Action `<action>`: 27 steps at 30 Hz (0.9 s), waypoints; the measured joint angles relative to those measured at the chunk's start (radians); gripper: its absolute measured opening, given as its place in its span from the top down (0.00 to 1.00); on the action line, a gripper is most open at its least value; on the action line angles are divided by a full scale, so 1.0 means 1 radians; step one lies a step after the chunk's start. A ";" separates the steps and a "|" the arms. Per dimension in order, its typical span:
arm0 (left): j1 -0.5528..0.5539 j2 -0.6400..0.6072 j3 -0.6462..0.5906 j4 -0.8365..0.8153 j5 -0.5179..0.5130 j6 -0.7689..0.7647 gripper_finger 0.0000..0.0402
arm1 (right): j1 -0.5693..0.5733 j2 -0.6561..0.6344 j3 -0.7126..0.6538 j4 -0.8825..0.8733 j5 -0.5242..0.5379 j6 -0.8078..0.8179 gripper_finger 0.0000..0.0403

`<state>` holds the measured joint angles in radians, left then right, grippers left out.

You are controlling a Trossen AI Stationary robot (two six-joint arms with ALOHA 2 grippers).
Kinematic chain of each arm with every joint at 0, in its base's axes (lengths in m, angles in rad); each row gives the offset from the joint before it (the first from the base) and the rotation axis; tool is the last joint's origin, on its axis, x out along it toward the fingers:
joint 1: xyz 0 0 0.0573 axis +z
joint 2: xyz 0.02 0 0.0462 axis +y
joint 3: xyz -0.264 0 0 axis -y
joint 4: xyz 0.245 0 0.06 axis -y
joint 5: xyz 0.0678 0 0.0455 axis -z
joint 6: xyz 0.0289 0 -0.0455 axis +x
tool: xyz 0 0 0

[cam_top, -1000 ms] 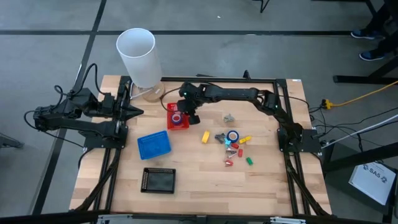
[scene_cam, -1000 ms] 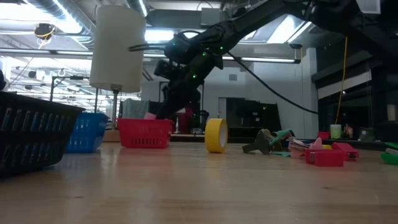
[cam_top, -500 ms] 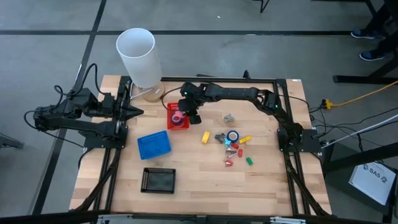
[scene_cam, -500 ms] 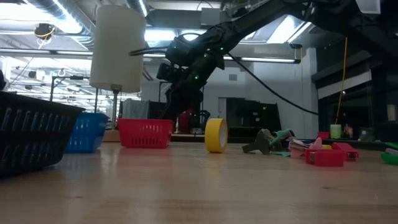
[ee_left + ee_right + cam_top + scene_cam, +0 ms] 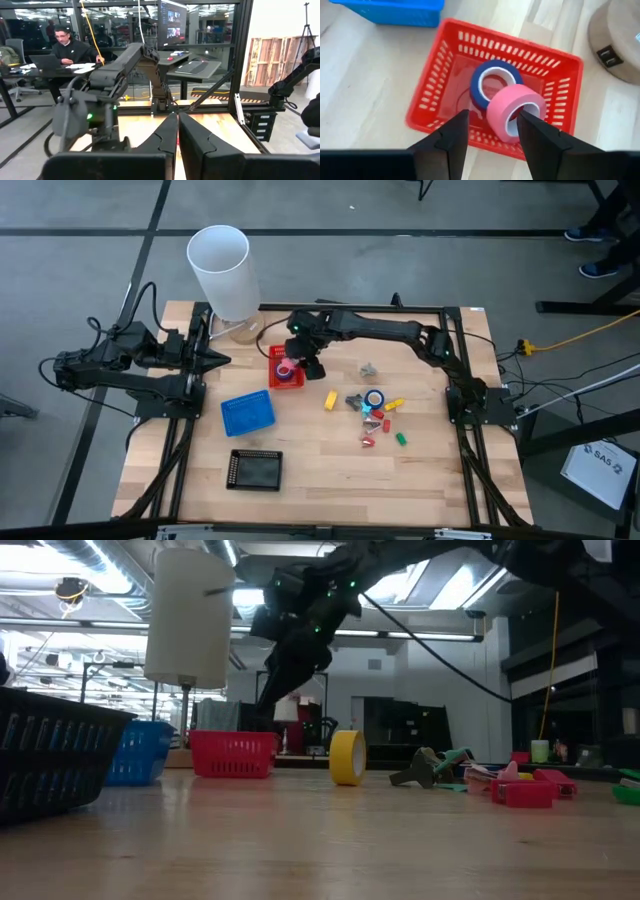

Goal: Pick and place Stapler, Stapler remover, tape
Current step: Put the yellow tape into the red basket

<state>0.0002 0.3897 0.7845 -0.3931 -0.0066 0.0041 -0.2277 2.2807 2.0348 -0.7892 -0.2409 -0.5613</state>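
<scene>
Now that the right pincer has risen clear of the red basket, I read the pink tape as delivered: a second ago the arm hung low at the basket's rim, and in the low view it now stands well above it. The pincer is partly open and holds nothing. The pink roll leans on its edge inside the basket, against a blue roll lying flat on the basket floor. From the look of it, two tapes are placed.

More work waits. A yellow roll stands upright on the bare tabletop beside the basket, and another blue roll sits among a scatter of small red, yellow and green pieces. I cannot pick out the stapler or the remover in that cluster.

The basket is slotted plastic, rectangular, with thin ribbed walls; a blue basket and a black one look alike in build. The rolls are smooth rings with pale cores. The tabletop is light wood with visible grain.

The left pincer waits at the tabletop's left edge, its fingers nearly closed.
</scene>
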 joint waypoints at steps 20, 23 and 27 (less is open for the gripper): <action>0.000 0.000 0.000 0.000 0.000 0.000 0.98 | 0.140 -0.420 -0.681 0.338 0.225 0.083 0.58; 0.000 0.000 0.000 0.000 0.000 0.000 0.98 | 0.174 -0.438 -0.718 0.340 0.241 0.174 0.58; 0.000 0.000 0.000 0.000 0.000 0.000 0.97 | 0.223 -0.442 -0.743 0.337 0.294 0.281 0.58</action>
<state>-0.0002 0.3901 0.7845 -0.3931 -0.0063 0.0040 -0.0044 1.8389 1.2915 -0.4524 0.0534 -0.2799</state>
